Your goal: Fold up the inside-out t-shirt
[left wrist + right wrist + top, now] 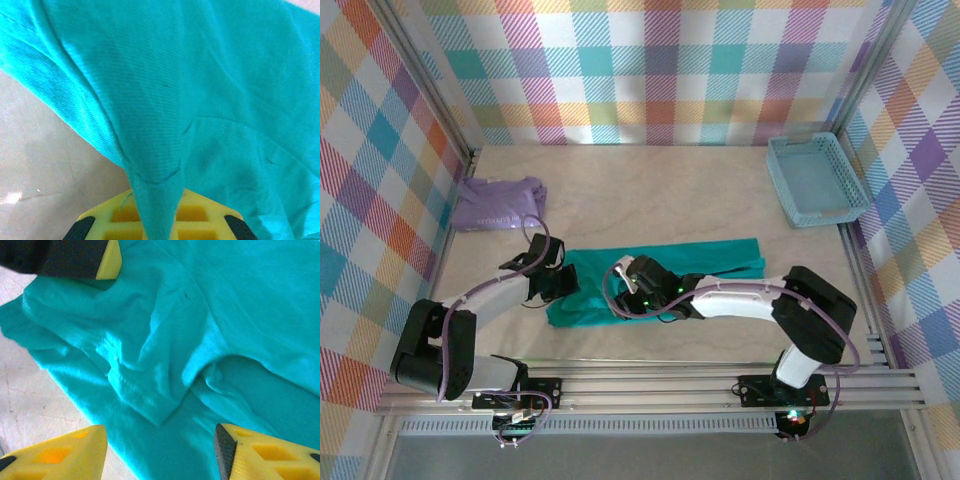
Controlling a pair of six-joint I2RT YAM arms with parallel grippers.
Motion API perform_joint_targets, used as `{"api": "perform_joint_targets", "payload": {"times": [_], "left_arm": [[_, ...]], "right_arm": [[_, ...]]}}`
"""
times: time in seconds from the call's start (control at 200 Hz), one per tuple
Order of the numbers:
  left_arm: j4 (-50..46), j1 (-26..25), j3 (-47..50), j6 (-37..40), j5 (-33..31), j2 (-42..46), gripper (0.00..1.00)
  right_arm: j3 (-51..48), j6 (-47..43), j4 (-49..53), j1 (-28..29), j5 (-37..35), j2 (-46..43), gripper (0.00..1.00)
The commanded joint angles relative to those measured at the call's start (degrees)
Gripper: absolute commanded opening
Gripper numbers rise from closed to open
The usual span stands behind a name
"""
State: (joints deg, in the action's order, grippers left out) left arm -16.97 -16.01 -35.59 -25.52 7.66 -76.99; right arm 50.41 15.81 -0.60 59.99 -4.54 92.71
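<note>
1. My left gripper (154, 222): jaws clamped on a pinched fold at the left end of the inside-out t-shirt (705, 263).
2. My right gripper (160, 452): jaws apart, holding nothing, poised over the cloth just beside the left one.
3. The shirt: a band on the table (650, 190), long axis left to right, most of it lying rightward of both grippers.

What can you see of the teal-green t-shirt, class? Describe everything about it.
The plain teal-green, soft knit t-shirt lies as a long, creased, partly folded band across the pale table. Seams show. The left gripper is shut on a pinched fold at its left end; the open right gripper is poised over it.
</note>
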Motion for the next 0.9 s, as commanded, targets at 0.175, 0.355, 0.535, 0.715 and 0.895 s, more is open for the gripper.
{"api": "perform_joint_targets", "payload": {"times": [0.175, 0.355, 0.535, 0.715, 0.895], "left_arm": [[-19.2, -0.01, -14.76, 5.7, -11.3, 0.85, 0.0], [-33.65, -0.08, -25.7, 13.26, -21.7, -1.86, 0.0], [-44.49, 0.35, -36.23, 23.18, -40.8, -5.34, 0.0], [-48.62, 0.63, -43.59, 29.63, -53.18, -9.78, 0.0], [-51.41, -1.2, -46.53, 27.78, -52.75, -13.82, 0.0]], "right_arm": [[-6.9, -1.46, 2.24, -5.44, -3.64, -14.01, 0.61], [-10.49, -2.54, 3.16, -10.28, -2.87, -21.29, 0.61], [-12.14, -3.66, 4.94, -12.93, -2.79, -25.43, 0.62], [-13.09, -3.94, 5.89, -14.69, -2.31, -27.36, 0.62], [-13.74, -3.98, 6.75, -15.93, -2.83, -28.17, 0.62]]}}
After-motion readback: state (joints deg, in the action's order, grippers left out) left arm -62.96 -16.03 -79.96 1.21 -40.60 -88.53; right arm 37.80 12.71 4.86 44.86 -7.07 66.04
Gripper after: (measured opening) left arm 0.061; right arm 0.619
